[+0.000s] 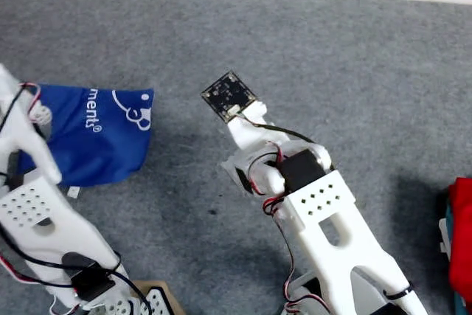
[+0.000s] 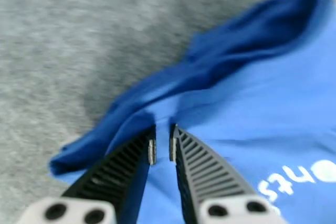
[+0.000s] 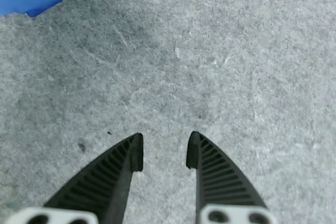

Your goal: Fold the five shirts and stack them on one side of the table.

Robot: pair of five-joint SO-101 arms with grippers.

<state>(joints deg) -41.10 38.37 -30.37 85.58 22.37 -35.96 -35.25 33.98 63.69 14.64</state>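
Blue shirt (image 1: 96,138) pinched in left fingers (image 2: 131,161), right fingers (image 3: 121,169) apart above table (image 1: 332,57)

Blue shirt (image 1: 88,138) with white print; grey table (image 1: 332,49); red cloth (image 1: 462,234)
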